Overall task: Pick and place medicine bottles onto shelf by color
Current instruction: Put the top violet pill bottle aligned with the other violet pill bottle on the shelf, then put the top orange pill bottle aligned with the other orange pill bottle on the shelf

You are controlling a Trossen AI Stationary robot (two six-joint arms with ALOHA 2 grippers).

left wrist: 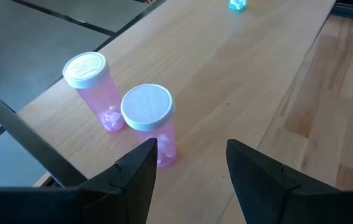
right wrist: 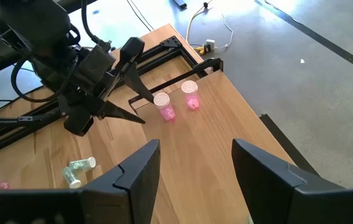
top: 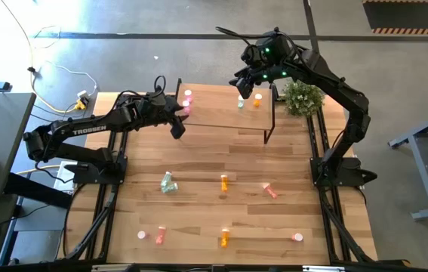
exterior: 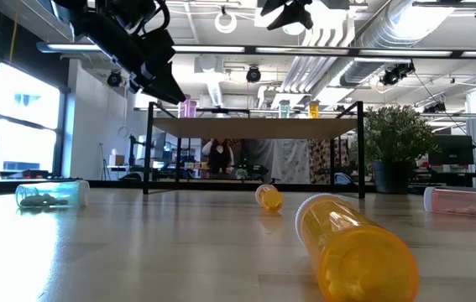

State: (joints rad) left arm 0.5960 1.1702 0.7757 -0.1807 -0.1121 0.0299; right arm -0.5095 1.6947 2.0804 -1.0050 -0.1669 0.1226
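Note:
The shelf (top: 221, 113) stands at the table's far side. Two pink medicine bottles (left wrist: 148, 121) (left wrist: 92, 87) stand upright on its left end, and a green one (top: 241, 103) and an orange one (top: 257, 98) stand farther right. My left gripper (left wrist: 192, 149) is open just short of the nearer pink bottle, which stands beyond its one fingertip, with nothing between the fingers. My right gripper (right wrist: 195, 168) hangs open high above the shelf's right part (top: 245, 81). More bottles lie on the tabletop: green (top: 168, 182), orange (top: 223, 182), salmon (top: 269, 190) and several near the front edge.
A potted plant (top: 302, 97) stands at the shelf's right end. In the low view an orange bottle (exterior: 351, 243) lies close to the camera, a green one (exterior: 51, 194) at the left and a salmon one (exterior: 464, 201) at the right. Black frame rails run along both table sides.

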